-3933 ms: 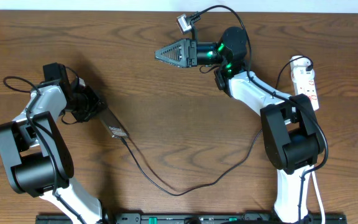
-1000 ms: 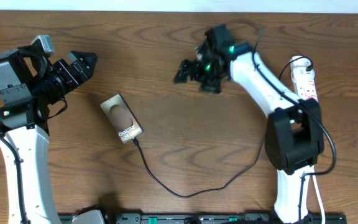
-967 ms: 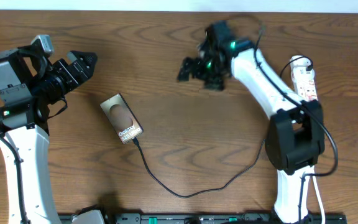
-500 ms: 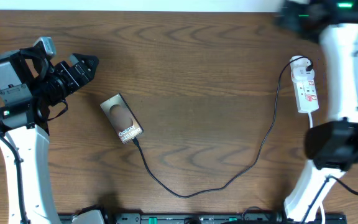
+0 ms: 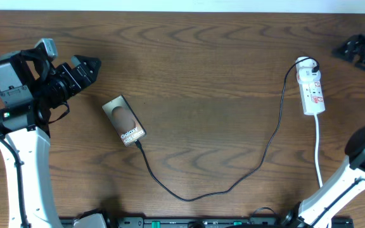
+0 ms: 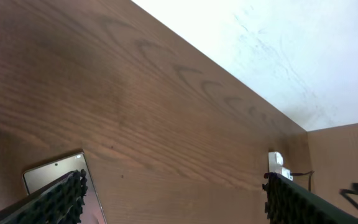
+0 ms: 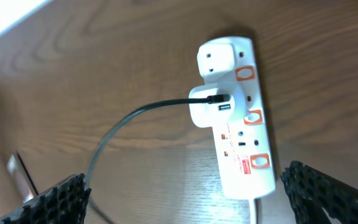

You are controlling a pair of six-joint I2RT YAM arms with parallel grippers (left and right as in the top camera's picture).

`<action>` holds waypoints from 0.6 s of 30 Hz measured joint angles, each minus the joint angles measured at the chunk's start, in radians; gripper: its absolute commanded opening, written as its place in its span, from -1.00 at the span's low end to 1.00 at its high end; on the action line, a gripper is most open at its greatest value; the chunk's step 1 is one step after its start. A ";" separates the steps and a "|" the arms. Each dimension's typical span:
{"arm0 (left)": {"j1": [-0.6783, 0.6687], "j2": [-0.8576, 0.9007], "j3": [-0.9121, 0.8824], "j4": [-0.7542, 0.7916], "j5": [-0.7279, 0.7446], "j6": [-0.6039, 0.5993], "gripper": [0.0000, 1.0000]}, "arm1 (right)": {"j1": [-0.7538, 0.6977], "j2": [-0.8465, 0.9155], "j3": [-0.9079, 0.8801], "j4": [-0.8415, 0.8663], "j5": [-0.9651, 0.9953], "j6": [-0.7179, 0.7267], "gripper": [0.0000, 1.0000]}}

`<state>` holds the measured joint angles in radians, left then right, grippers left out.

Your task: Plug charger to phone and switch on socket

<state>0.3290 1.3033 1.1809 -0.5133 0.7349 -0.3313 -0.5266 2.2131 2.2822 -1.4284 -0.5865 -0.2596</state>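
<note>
1. Charger: a long thin black cable lying in a slack loop on the table. In the overhead view it runs from the phone's 5 o'clock corner, across the 6 o'clock part of the table, and up to the socket.
2. Phone: lies flat, screen up, at 9 o'clock from table centre. It reads "Galaxy" in white below a brownish oval image. The charger's tip meets the short edge nearest that lettering. Whether it is fully seated cannot be told.
3. Socket: a white strip at 3 o'clock from table centre, lying lengthwise from 12 to 6 o'clock. It has red-orange switch marks along one side, and its small print is unreadable. The switch positions cannot be told.
4. White adapter: plugged into the strip, with the black cable entering its top face.
5. White cord: leaves the socket's 6 o'clock end and runs toward the near edge.
6. Left gripper: at 10 o'clock from the phone and clear of it. Its fingers are spread apart and hold nothing.
7. Right gripper: at 2 o'clock from the socket, near the frame edge and not touching it. Its fingers are wide apart and empty.
8. Surface: dark brown wood grain. A pale wall stands beyond the far edge.
</note>
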 measured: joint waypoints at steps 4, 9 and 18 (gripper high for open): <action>0.000 0.000 0.000 -0.003 0.000 0.000 0.79 | 0.018 0.138 0.000 -0.023 -0.012 -0.069 0.99; 0.000 0.000 0.000 -0.004 0.000 0.000 0.79 | 0.033 0.248 -0.003 -0.078 -0.005 -0.172 0.99; 0.000 0.001 0.000 -0.005 0.000 0.000 0.79 | 0.035 0.253 -0.003 -0.058 0.016 -0.217 0.99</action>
<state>0.3290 1.3041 1.1809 -0.5182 0.7349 -0.3313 -0.4915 2.4657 2.2795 -1.4868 -0.5705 -0.4767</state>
